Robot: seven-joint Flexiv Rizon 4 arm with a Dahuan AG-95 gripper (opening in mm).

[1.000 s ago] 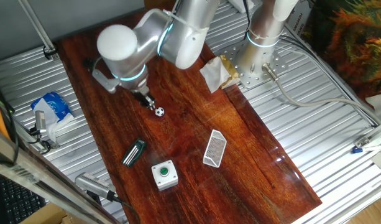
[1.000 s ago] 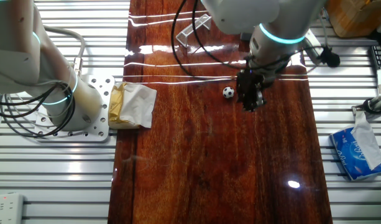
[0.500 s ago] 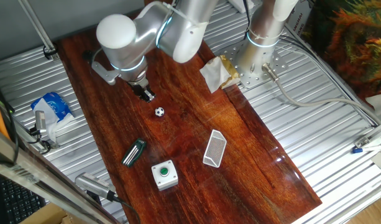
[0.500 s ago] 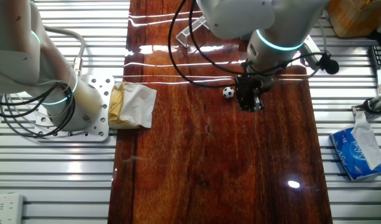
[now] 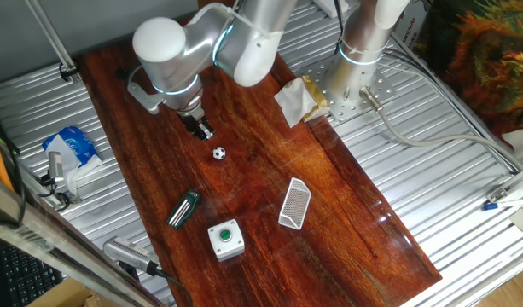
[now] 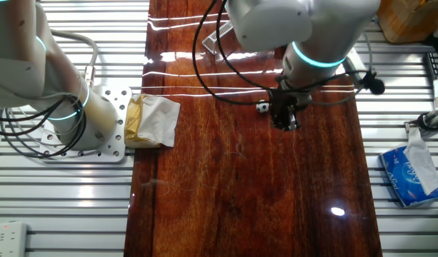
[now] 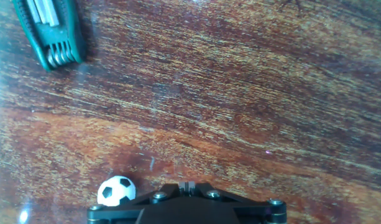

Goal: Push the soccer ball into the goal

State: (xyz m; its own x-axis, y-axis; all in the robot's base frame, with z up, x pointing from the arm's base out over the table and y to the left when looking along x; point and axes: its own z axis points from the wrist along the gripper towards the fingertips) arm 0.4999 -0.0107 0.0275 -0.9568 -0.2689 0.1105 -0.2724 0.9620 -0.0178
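Right, I have the gripper (image 5: 203, 130) low over the wooden table (image 5: 346, 196), fingers pressed together and holding nothing. The soccer ball (image 5: 218, 153) lies just beside the fingertips — apart from them, on the bare wood. The goal (image 5: 294, 203) lies well apart from it, across the table, with the hex key set (image 5: 183, 209) and the white button box (image 5: 226, 239) nearby.
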